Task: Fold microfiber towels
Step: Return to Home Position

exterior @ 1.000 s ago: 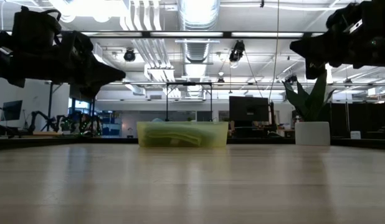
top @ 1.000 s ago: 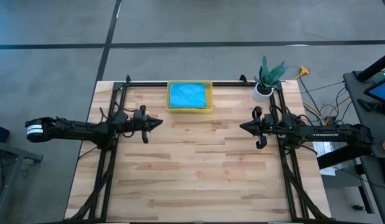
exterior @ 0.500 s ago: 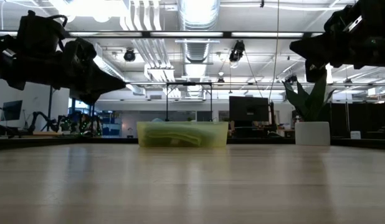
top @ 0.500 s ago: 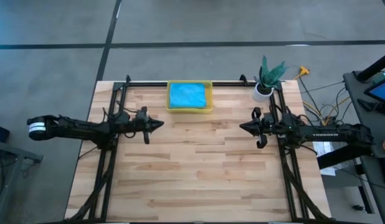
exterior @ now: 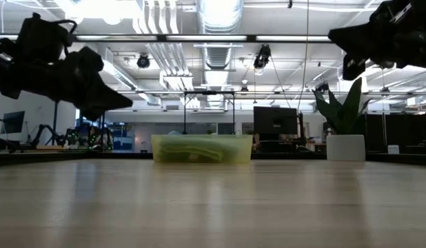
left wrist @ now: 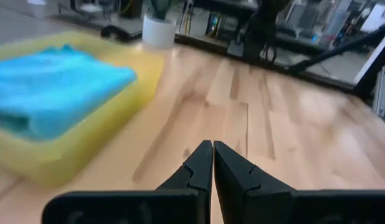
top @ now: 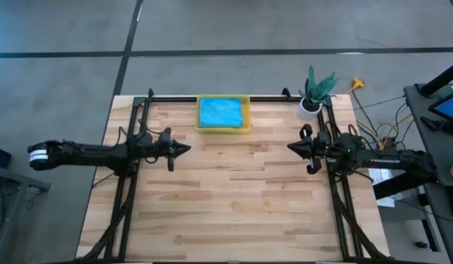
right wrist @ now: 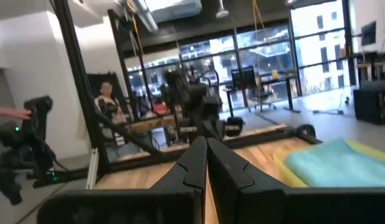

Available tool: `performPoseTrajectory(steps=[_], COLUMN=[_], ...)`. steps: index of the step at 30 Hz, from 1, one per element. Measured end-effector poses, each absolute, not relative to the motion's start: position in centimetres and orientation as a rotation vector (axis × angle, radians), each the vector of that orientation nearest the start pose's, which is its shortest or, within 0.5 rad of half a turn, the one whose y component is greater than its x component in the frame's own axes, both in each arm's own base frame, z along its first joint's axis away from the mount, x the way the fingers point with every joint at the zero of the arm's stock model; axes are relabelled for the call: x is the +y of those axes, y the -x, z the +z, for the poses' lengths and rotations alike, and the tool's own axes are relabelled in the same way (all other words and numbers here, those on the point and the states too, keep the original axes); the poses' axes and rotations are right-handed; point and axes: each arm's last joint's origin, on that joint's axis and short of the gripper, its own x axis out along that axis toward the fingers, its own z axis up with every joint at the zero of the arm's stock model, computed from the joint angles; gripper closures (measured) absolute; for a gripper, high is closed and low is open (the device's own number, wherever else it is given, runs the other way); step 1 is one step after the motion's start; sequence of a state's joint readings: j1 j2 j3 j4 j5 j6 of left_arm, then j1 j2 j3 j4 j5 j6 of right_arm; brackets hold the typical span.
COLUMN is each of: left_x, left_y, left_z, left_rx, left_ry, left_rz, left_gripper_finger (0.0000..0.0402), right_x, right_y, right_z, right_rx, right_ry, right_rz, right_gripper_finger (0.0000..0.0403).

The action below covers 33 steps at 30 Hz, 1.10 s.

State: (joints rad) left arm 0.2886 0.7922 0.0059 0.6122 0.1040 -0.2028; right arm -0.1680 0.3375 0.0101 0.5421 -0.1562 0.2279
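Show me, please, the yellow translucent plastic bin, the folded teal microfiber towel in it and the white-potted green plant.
Yellow translucent plastic bin (top: 223, 130): high view, near wall.
Folded teal microfiber towel (top: 221, 112): high view, top face's middle.
White-potted green plant (top: 318, 88): high view, its leaves.

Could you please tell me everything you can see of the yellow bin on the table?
The yellow bin is a shallow, rectangular, translucent plastic tray standing flat near the middle of the wooden table's far edge. A folded turquoise towel lies on top inside, nearly filling it; through the wall in the low view, folded layers show beneath. The left gripper and right gripper hang well clear of it.
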Motion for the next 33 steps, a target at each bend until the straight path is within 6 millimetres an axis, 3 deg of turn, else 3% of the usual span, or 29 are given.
performPoseTrajectory(steps=[3,9,19,24,33], left_x=[3.7,3.2,2.7,2.5,1.9], left_y=[-13.4,-11.8,-10.2,-9.5,-9.7], left_z=[13.8,13.3,15.6,16.6,16.5], left_rx=[0.237,0.331,0.094,-0.035,-0.019], left_ry=[0.252,0.27,0.224,0.199,0.201], left_rz=[0.209,0.218,0.206,0.197,0.134], left_gripper_finger=[0.0402,0.0402,0.0402,0.0402,0.0402], right_x=[-1.5,-1.4,-1.3,-1.0,0.1], right_y=[-11.3,-10.7,-9.6,-9.6,-9.7], right_z=[18.4,15.4,17.1,16.8,16.8], right_rx=[-0.155,0.148,-0.056,-0.031,-0.015], right_ry=[-0.202,-0.252,-0.221,-0.224,-0.227], right_rz=[0.006,-0.032,-0.054,-0.027,0.066], right_gripper_finger=[0.0394,0.0394,0.0394,0.0394,0.0394])
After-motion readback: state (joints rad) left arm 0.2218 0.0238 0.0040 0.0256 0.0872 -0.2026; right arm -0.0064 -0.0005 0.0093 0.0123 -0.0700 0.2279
